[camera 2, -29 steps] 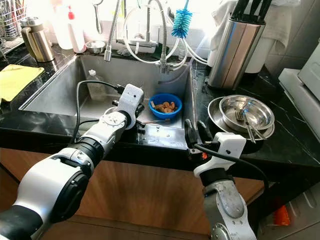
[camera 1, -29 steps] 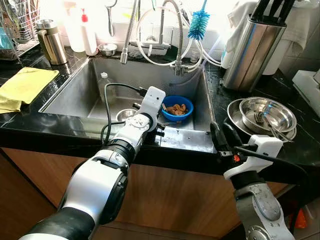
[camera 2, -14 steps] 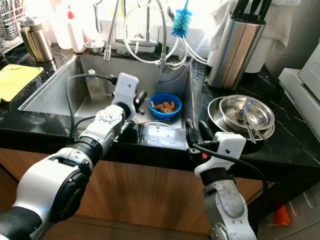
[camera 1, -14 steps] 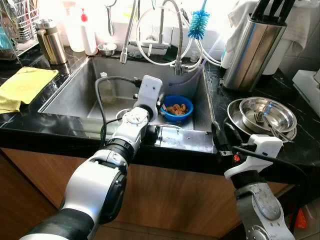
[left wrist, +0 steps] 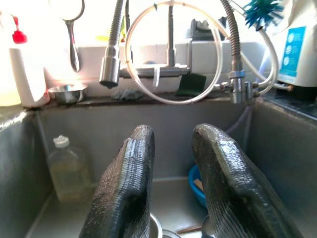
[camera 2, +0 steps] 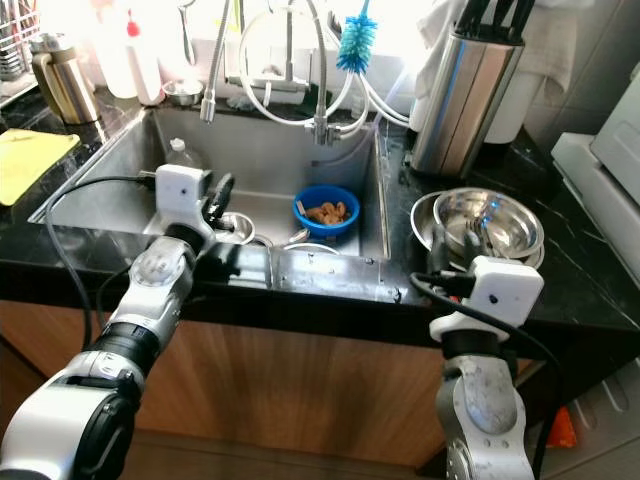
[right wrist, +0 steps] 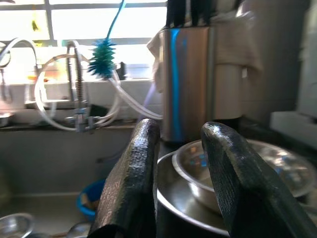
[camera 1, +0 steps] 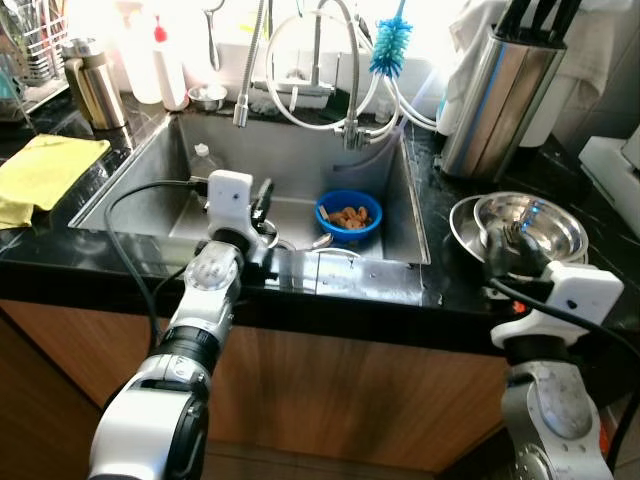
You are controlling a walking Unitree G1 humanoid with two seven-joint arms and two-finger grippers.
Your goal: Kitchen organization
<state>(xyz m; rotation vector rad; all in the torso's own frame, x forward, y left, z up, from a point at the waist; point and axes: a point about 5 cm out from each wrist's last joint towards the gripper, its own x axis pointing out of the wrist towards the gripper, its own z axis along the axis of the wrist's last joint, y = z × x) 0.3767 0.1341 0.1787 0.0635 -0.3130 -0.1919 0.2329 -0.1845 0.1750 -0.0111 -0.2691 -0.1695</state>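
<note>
While left gripper (camera 1: 262, 205) hovered over steel sink (camera 1: 140, 175), black fingers apart, empty; moving away from blue plastic bowl (camera 1: 348, 216) inside. Right gripper (right wrist: 181, 173) apart, facing stacked steel bowls (camera 1: 530, 228).

A black marble counter (camera 1: 60, 232) tops brown wooden cabinet fronts (camera 1: 350, 390), with bright daylight from a window (right wrist: 84, 22) behind.
</note>
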